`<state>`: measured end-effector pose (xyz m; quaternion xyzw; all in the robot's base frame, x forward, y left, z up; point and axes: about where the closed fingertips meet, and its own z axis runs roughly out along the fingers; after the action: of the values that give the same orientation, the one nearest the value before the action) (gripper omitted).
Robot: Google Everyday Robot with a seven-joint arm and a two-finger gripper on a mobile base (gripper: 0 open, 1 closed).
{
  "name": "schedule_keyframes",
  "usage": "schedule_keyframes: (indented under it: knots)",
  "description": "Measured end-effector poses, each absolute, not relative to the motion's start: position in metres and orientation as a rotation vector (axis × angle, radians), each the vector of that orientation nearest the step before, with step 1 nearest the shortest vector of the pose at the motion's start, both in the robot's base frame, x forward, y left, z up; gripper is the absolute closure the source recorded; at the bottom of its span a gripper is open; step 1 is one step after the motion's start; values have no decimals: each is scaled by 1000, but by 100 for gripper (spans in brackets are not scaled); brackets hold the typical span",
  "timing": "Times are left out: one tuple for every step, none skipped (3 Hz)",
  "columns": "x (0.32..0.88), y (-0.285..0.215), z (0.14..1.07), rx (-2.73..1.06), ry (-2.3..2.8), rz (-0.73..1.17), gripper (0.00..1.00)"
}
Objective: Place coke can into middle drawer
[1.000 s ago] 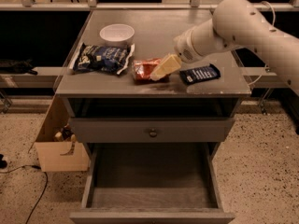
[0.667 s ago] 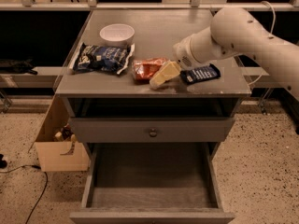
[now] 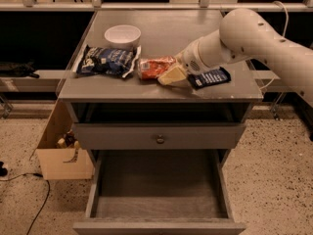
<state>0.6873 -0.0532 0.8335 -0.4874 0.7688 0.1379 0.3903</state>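
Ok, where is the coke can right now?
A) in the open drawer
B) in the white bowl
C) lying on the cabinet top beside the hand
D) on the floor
C: the coke can lies on the cabinet top, between the snack bag and the hand, not in the middle drawer.

1 coke can (image 3: pixel 154 66), 1 gripper (image 3: pixel 168 76) by it, 1 bowl (image 3: pixel 122 35), 2 pkts (image 3: pixel 106 61) (image 3: pixel 210 77), 2 drawers (image 3: pixel 159 199) (image 3: pixel 122 137)

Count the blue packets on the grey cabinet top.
2: a dark blue snack bag left of the red-orange coke can, and a flat navy packet right of it, by the beige gripper at the can.
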Motion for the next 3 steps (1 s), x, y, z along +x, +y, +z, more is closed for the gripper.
schedule_keyframes:
  knots:
    - [687,-53,833,-1239,1954,350,65]
    - [687,-53,833,-1239,1954,350,88]
    - [687,-53,833,-1239,1954,350,100]
